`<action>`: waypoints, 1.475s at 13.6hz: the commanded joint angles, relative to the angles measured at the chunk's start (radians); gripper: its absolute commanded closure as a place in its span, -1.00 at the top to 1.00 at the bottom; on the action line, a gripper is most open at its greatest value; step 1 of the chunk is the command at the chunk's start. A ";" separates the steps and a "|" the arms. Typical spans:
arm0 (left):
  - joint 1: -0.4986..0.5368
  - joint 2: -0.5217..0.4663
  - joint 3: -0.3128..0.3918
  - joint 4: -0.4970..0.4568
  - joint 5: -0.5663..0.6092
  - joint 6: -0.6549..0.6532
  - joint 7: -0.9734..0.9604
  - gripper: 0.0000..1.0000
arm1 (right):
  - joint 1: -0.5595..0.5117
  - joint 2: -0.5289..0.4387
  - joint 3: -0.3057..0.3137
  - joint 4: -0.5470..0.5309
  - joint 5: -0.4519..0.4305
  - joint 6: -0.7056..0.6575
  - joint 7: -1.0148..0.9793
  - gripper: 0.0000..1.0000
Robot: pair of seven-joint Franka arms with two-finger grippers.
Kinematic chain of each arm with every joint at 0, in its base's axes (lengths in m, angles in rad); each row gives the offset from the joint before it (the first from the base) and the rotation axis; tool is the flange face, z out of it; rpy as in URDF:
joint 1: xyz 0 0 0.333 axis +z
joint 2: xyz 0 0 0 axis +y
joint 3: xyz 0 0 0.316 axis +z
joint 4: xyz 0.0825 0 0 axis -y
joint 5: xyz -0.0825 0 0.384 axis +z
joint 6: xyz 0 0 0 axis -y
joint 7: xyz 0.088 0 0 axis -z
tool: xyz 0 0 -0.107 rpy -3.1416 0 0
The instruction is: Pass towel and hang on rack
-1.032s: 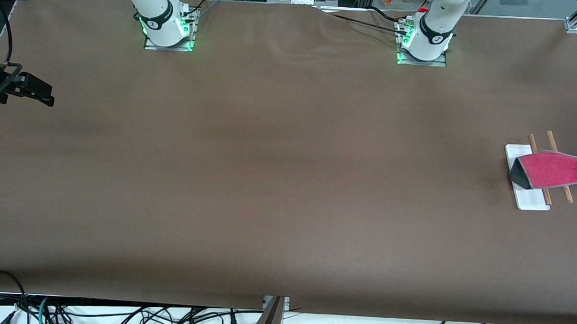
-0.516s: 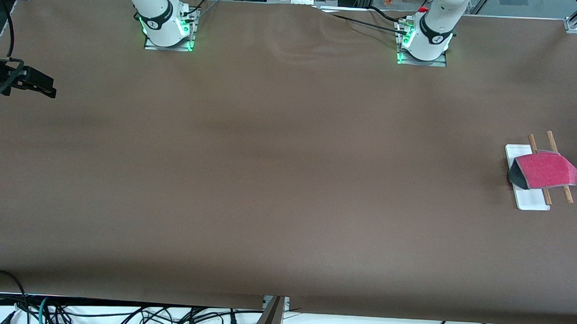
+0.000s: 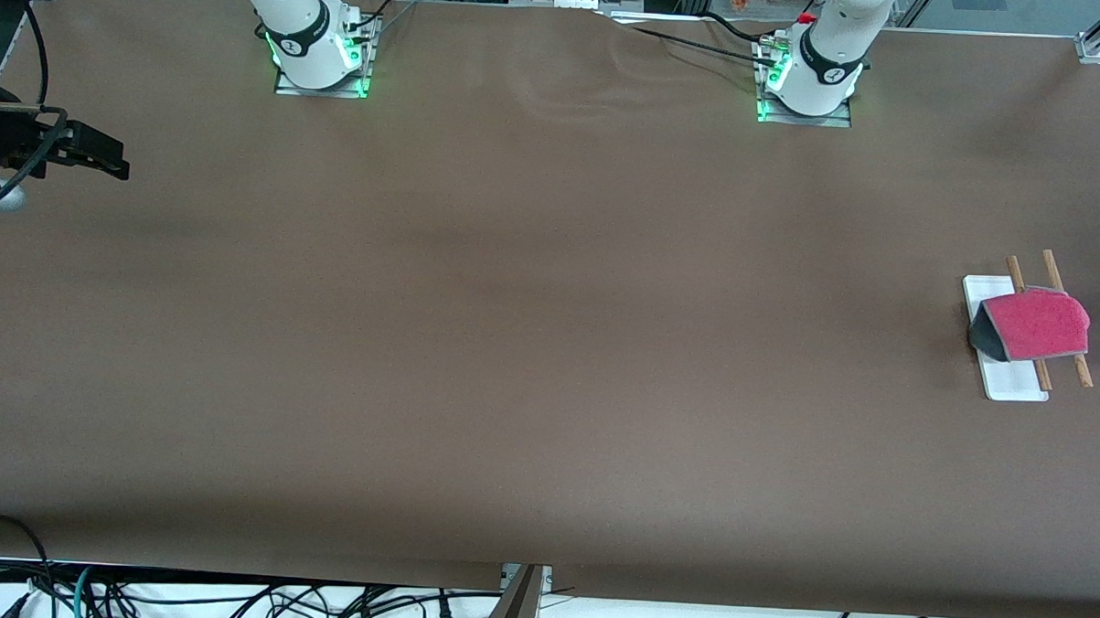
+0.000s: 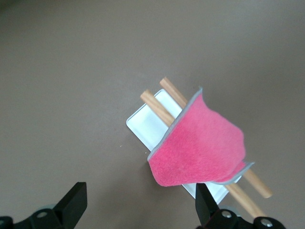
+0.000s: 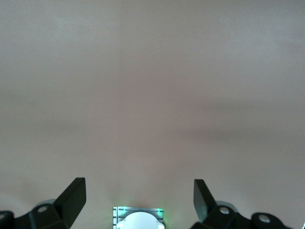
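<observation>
Towel [image 3: 1032, 326] over most of rack [image 3: 1005, 387]; left gripper [image 4: 138, 210] and right gripper [image 5: 138, 200] wide, empty.

High front camera overlooks table [image 3: 549, 346]; wrist cameras look down.

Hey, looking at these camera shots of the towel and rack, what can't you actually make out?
- Rack: the towel draped over the rods covers their middle and the crosspiece, in the front and left wrist views.
- Left tool: outside the front view; only its open fingertips show in its wrist view.
- Right tool: its arm is cut off by the front view's edge.
</observation>
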 commanded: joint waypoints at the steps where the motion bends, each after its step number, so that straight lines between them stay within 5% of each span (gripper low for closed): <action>1: -0.107 -0.150 0.002 -0.019 0.102 -0.150 -0.205 1.00 | 0.000 -0.026 0.001 -0.028 0.015 -0.004 0.017 1.00; 6: -0.316 -0.262 -0.001 -0.026 0.133 -0.349 -0.604 1.00 | 0.001 -0.002 -0.005 -0.011 0.020 0.002 0.003 1.00; 12: -0.575 -0.311 -0.003 -0.030 0.137 -0.434 -1.091 1.00 | 0.002 0.003 -0.006 -0.009 0.014 0.010 0.001 1.00; 16: -0.793 -0.510 0.013 -0.253 0.225 -0.370 -1.404 1.00 | -0.002 0.006 -0.009 -0.009 0.012 0.010 0.001 1.00; 20: -0.813 -0.739 0.042 -0.577 0.199 -0.071 -1.529 1.00 | -0.002 0.006 -0.011 -0.009 0.014 0.010 0.003 1.00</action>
